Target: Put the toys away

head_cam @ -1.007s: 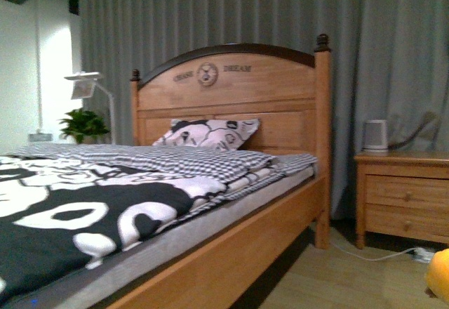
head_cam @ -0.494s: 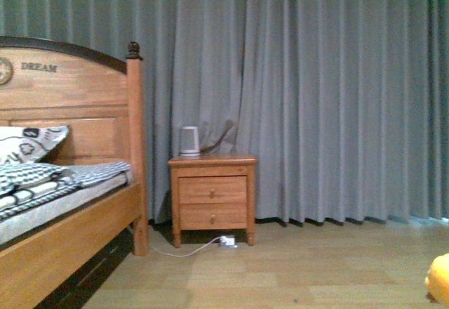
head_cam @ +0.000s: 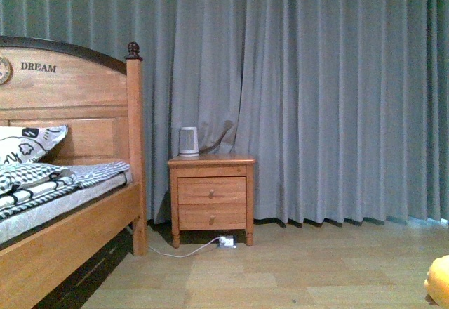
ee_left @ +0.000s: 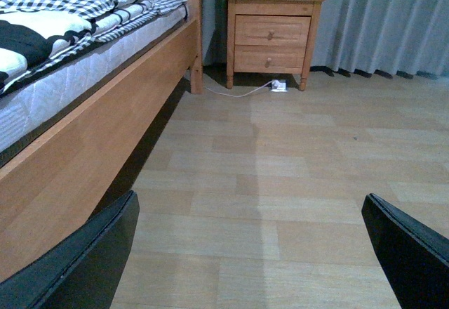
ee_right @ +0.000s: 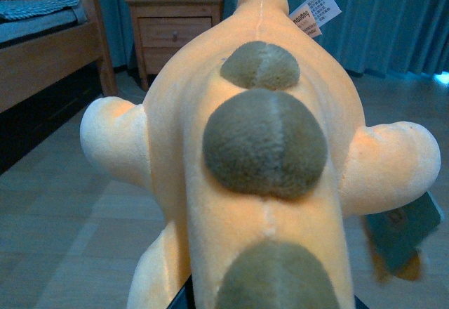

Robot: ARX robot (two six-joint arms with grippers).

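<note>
Filling nearly the whole right wrist view, the plush toy (ee_right: 263,147) shows its orange-yellow back with a row of olive-green bumps down the middle. Its stubby limbs stick out to either side, clear of the floor. A white label (ee_right: 314,10) stands near its top and a dark green tag (ee_right: 401,228) hangs by one limb. The right gripper (ee_right: 272,303) is almost hidden under the plush. Only dark slivers show on either side of the body, so it appears to be pinching the toy from both sides. In the front view just a rounded orange edge of the toy pokes in at the lower right corner.

The left gripper (ee_left: 252,253) hangs low over the wooden floor (ee_left: 295,182), its two dark fingers (ee_left: 84,260) spread wide with nothing between them.

Beyond the toy, a wooden nightstand (head_cam: 212,200) with two drawers stands against the grey curtain (head_cam: 337,98). A small white jug-like object (head_cam: 188,141) sits on top of it. A white cable (head_cam: 182,253) runs across the floor to a power strip (head_cam: 226,241) under the nightstand. Just beside it on the left is the wooden bed (head_cam: 70,218), with checked bedding and a patterned pillow (head_cam: 28,142).
</note>
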